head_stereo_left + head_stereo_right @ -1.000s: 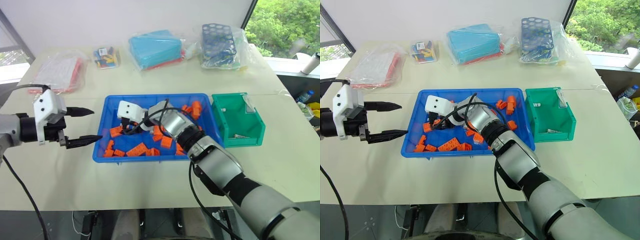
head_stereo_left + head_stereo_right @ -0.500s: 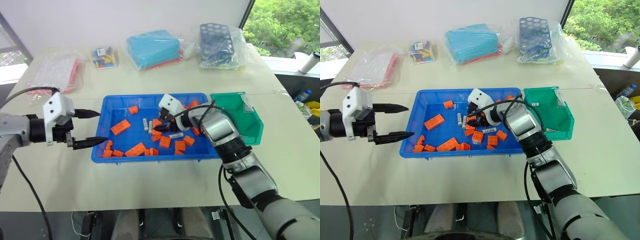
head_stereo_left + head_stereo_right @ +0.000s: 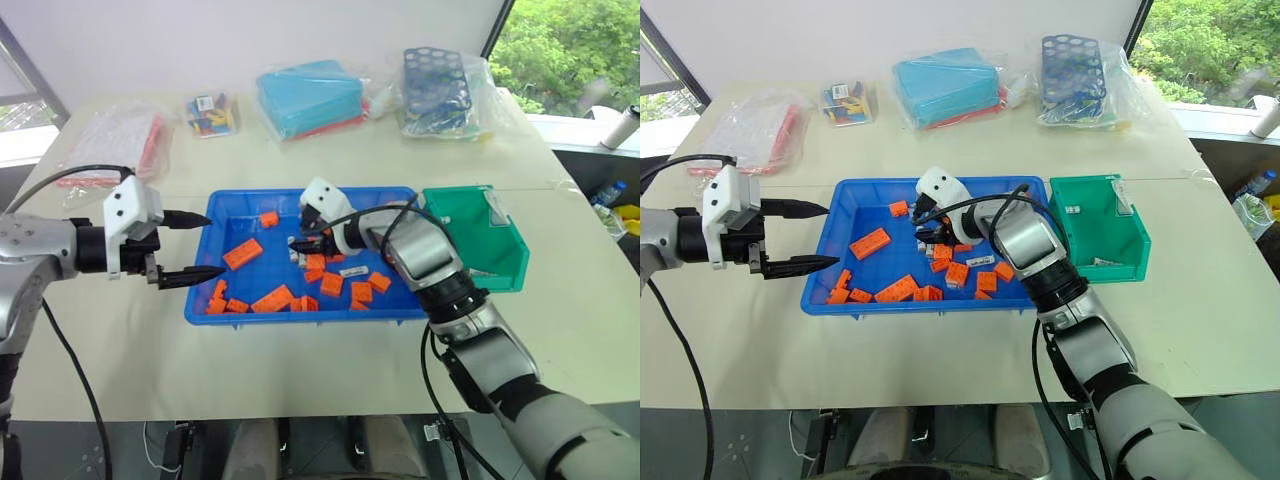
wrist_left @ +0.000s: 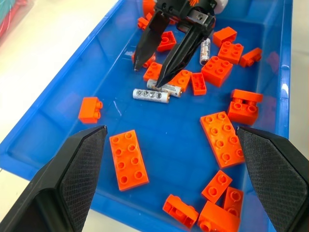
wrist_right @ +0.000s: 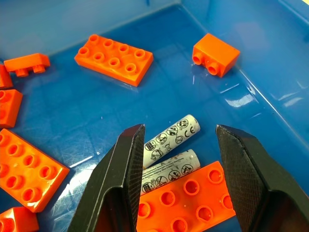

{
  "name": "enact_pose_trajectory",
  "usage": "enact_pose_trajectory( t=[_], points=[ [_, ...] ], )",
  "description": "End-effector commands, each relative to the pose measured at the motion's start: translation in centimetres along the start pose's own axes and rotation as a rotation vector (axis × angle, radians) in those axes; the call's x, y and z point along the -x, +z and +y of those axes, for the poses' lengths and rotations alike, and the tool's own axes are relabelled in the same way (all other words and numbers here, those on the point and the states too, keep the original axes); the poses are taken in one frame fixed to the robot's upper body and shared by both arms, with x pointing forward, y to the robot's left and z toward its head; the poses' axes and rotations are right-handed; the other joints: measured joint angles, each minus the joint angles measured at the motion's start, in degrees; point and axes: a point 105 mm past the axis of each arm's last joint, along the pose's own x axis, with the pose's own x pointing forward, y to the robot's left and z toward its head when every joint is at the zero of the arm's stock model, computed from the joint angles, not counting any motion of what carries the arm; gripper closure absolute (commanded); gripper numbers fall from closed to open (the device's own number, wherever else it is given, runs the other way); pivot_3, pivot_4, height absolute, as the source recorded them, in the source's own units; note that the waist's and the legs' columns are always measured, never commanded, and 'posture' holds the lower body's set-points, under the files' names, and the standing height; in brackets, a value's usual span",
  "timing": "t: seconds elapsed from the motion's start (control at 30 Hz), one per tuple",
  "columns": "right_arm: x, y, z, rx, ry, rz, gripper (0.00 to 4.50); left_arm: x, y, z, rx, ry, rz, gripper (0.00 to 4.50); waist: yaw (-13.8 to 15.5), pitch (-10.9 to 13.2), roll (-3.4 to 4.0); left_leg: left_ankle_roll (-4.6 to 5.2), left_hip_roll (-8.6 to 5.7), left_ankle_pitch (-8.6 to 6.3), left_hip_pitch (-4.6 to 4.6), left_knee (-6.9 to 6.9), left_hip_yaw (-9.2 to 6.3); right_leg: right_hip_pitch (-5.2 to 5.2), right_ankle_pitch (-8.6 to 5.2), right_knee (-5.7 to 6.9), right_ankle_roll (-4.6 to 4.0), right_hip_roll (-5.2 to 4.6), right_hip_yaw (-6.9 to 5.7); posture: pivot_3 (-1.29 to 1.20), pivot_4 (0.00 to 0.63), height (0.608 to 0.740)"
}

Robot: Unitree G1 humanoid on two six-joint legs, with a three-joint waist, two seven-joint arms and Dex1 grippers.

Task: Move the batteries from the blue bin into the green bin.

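The blue bin lies mid-table and holds several orange blocks and the batteries. Two batteries lie side by side on its floor against an orange block; a third battery lies apart among the blocks. My right gripper is open and points down into the bin, one finger on each side of the pair, gripping nothing. My left gripper hovers open and empty over the bin's left rim. The green bin stands against the blue bin's right end.
Bagged items line the table's far side: a light-blue box, a dark perforated rack, small coloured pieces and a red-and-white packet. Bare tabletop lies in front of both bins.
My right gripper has swung from the bin's left part to its middle and its wrist has rolled; it now straddles the battery pair. My left gripper has edged slightly toward the bin.
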Motion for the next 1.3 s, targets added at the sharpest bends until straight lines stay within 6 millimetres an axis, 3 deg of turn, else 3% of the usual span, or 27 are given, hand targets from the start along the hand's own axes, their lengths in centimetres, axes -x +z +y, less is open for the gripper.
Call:
enact_pose_trajectory(
  t=[0.03, 0.4, 0.53, 0.57, 0.63, 0.73, 0.87, 0.97, 1.0, 1.13, 1.3],
  points=[
    [-0.7, 1.0, 0.2, 0.030, 0.014, -0.019, 2.13, 0.2, 0.8, 0.0, -0.038, 0.006, -0.015, 0.00, 0.0, 0.0, 0.00, 0.00, 0.00, 0.00, 0.00, 0.00, 0.00, 0.00, 0.00, 0.00, 0.00, 0.00, 0.00, 0.00, 0.150, 0.737],
    [-3.0, -0.3, 1.1, 0.052, 0.072, 0.039, 2.13, 0.4, 0.9, -0.2, -0.041, 0.014, -0.008, 0.00, 0.0, 0.0, -0.01, 0.00, 0.01, 0.00, 0.00, 0.00, 0.00, 0.00, 0.00, 0.00, 0.00, 0.01, 0.01, 0.00, 0.150, 0.737],
    [-3.0, 0.0, 1.6, 0.070, 0.091, 0.023, 3.18, 0.4, 0.9, -0.2, -0.040, 0.015, -0.011, 0.00, 0.0, 0.0, -0.01, 0.00, 0.01, 0.00, 0.00, 0.01, 0.00, 0.00, 0.00, 0.01, 0.00, 0.01, 0.01, 0.00, 0.150, 0.737],
    [-2.9, 0.2, 1.8, 0.073, 0.095, 0.016, 3.79, 0.4, 1.0, -0.2, -0.041, 0.015, -0.012, 0.00, 0.0, 0.0, -0.01, 0.00, 0.01, 0.00, 0.00, 0.00, -0.01, 0.00, 0.00, 0.01, 0.00, 0.00, 0.01, 0.00, 0.150, 0.737],
    [-2.7, 0.8, 1.9, 0.065, 0.097, -0.008, 4.43, 0.2, 1.0, -0.2, -0.039, 0.012, -0.016, 0.00, 0.0, 0.0, -0.01, 0.00, 0.01, 0.00, 0.00, 0.00, -0.01, 0.00, 0.00, 0.01, 0.00, 0.01, 0.01, 0.00, 0.150, 0.737],
    [-1.7, 2.5, 2.3, 0.033, 0.116, -0.072, 4.43, -0.2, 0.9, -0.4, -0.031, -0.001, -0.027, 0.00, 0.0, 0.0, -0.01, 0.00, 0.02, 0.00, 0.00, 0.00, -0.01, 0.00, 0.00, 0.01, 0.00, 0.00, 0.01, 0.00, 0.150, 0.737],
    [1.9, 4.6, 1.9, 0.016, 0.099, -0.161, 4.43, -0.9, 0.8, -0.8, -0.009, -0.014, -0.062, 0.00, 0.2, 0.0, -0.01, 0.00, 0.08, 0.00, -0.01, 0.01, -0.02, 0.00, 0.00, 0.02, 0.00, -0.01, 0.01, 0.00, 0.150, 0.737],
    [6.6, 4.9, -0.8, -0.039, -0.032, -0.221, 4.43, -1.5, 0.9, -0.9, 0.022, 0.000, -0.108, 0.00, 0.9, 0.0, -0.01, 0.00, 0.07, 0.00, -0.02, 0.05, -0.04, 0.03, 0.00, 0.01, 0.00, -0.05, 0.00, 0.00, 0.150, 0.737],
    [8.3, 4.4, -1.9, -0.065, -0.087, -0.224, 4.43, -1.7, 1.0, -0.9, 0.028, 0.003, -0.119, 0.00, 1.4, 0.0, -0.02, 0.00, 0.07, 0.00, -0.02, 0.06, -0.03, 0.03, 0.00, 0.00, 0.01, -0.06, 0.00, 0.00, 0.150, 0.737],
    [15.3, -0.8, -6.5, -0.150, -0.384, -0.129, 4.43, -2.2, 1.1, -1.2, 0.037, -0.002, -0.141, 0.00, 2.7, -0.1, -0.14, 0.03, 0.01, -0.02, -0.01, 0.10, -0.01, 0.13, 0.00, -0.08, 0.00, -0.12, -0.01, 0.00, 0.150, 0.737],
    [21.0, -5.0, -7.6, -0.263, -0.572, -0.073, 4.43, -2.4, 1.1, -0.9, 0.039, -0.001, -0.148, 0.00, 2.1, -0.1, -0.12, 0.06, -0.01, -0.04, 0.05, 0.07, 0.13, 0.08, 0.01, -0.08, -0.01, -0.01, 0.09, 0.00, 0.150, 0.737]
  ],
)
